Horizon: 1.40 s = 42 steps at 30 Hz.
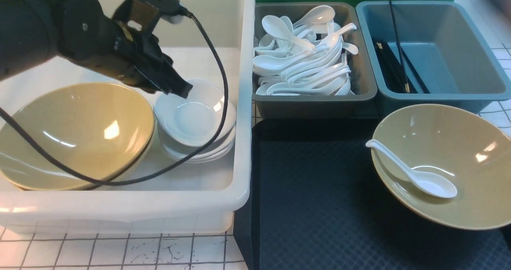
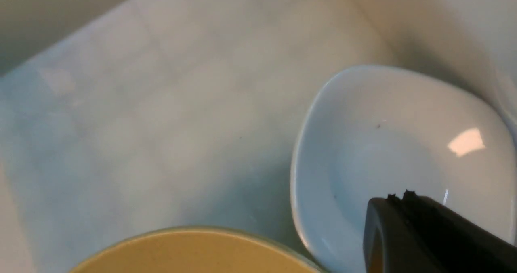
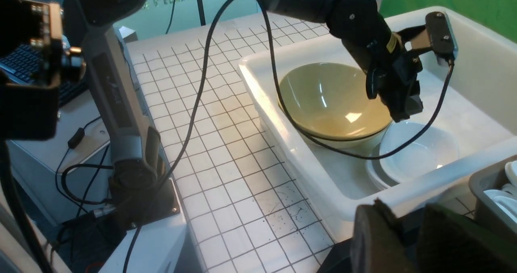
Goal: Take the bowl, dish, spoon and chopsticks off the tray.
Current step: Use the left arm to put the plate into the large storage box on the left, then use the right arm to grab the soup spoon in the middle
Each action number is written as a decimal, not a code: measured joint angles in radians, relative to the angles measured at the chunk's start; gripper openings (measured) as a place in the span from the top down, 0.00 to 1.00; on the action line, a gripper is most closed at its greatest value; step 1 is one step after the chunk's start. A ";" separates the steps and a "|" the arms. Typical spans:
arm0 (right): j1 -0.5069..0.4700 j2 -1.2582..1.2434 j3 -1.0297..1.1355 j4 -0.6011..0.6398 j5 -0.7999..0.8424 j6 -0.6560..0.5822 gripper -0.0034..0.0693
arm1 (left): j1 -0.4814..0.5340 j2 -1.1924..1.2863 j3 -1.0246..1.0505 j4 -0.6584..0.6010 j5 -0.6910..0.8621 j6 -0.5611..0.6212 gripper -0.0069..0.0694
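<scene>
Tray [image 1: 319, 206], lower centre, carries bowl [image 1: 471, 142] with spoon [image 1: 423, 180]. White tub [image 1: 241, 102], left: left gripper [image 1: 184, 90], fingers together, over stacked dish [image 1: 195, 118], beside second bowl [image 1: 76, 134]. Right gripper [image 3: 408, 212]: part open, empty.

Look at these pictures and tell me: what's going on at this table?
The left gripper is down inside the white tub, its fingertips together over the top dish of a stack, next to a tan bowl in the tub. On the tray sits the bowl with the spoon lying in it. Black chopsticks lie in the blue-grey bin. The right gripper is open and holds nothing.
</scene>
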 joint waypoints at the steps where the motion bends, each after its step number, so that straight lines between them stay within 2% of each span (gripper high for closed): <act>1: 0.000 0.000 0.000 0.000 0.000 0.000 0.72 | 0.000 0.002 0.000 0.000 0.000 -0.004 0.91; 7: 0.000 0.000 0.000 0.000 0.001 -0.009 0.72 | 0.035 0.089 -0.003 0.078 0.001 -0.103 0.91; 19: 0.000 0.000 0.000 0.000 0.001 -0.009 0.72 | 0.033 0.247 -0.127 0.109 -0.005 -0.154 0.91; 28: 0.000 0.000 0.000 -0.015 0.001 0.006 0.72 | 0.033 0.223 -0.170 0.092 0.017 -0.168 0.91; 31: 0.000 0.000 -0.001 -0.062 0.001 0.033 0.72 | 0.033 0.150 -0.170 0.030 0.029 -0.194 0.91; 35: 0.000 0.000 -0.001 -0.219 0.006 0.120 0.72 | 0.033 -0.047 -0.157 -0.218 0.060 -0.192 0.91; 36: 0.000 0.000 -0.001 -0.227 0.007 0.123 0.72 | 0.033 -0.057 -0.157 -0.231 0.060 -0.188 0.91; 38: 0.000 0.000 0.000 -0.316 0.008 0.170 0.72 | 0.029 -0.194 -0.097 -0.377 0.052 -0.131 0.91; 42: 0.001 -0.026 0.060 -0.435 0.008 0.250 0.72 | -0.011 -0.448 0.068 -0.552 0.046 -0.036 0.91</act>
